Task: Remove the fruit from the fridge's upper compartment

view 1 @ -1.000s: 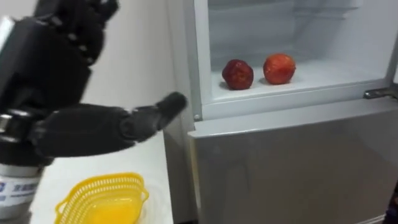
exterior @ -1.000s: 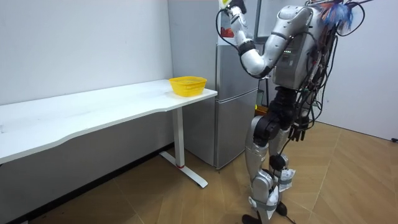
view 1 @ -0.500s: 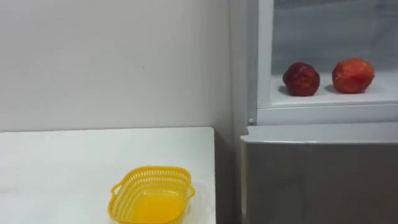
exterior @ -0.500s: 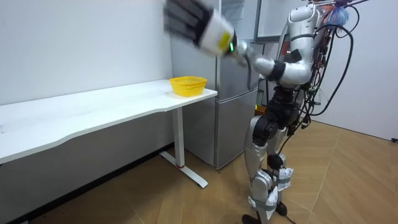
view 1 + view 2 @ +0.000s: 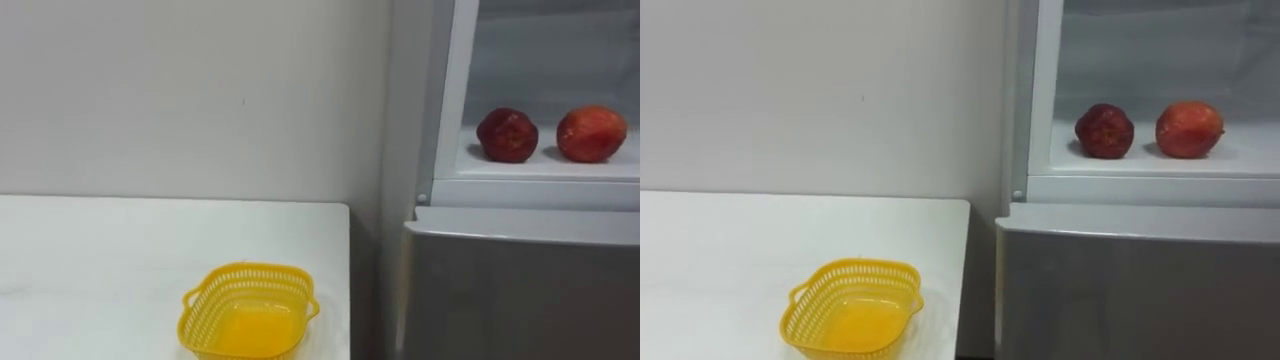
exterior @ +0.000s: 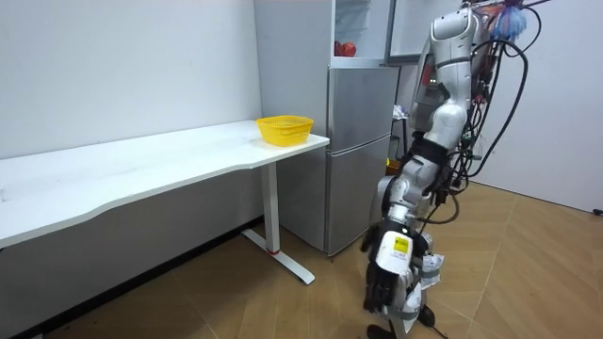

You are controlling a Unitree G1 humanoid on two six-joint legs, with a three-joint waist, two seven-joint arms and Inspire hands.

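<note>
Two red fruits lie side by side on the shelf of the open upper fridge compartment [image 5: 452, 120]: a darker one [image 5: 508, 135] on the left and a brighter one [image 5: 592, 133] on the right. They also show in the right eye view, the darker fruit [image 5: 1105, 130] and the brighter fruit [image 5: 1189, 128]. In the room view I stand facing the fridge [image 6: 358, 151]. My left arm hangs down at my side, and my left hand [image 6: 383, 281] is low by my legs with its fingers relaxed, holding nothing.
A yellow plastic basket [image 5: 250, 322] stands empty near the right end of the white table [image 5: 100, 260], close to the fridge's side. The grey lower fridge door [image 5: 520, 290] is closed. The wall lies behind the table.
My left arm has swung down from the height of the fridge shelf to hang by my side. The eye view has shifted, so the fruits and basket sit further right.
</note>
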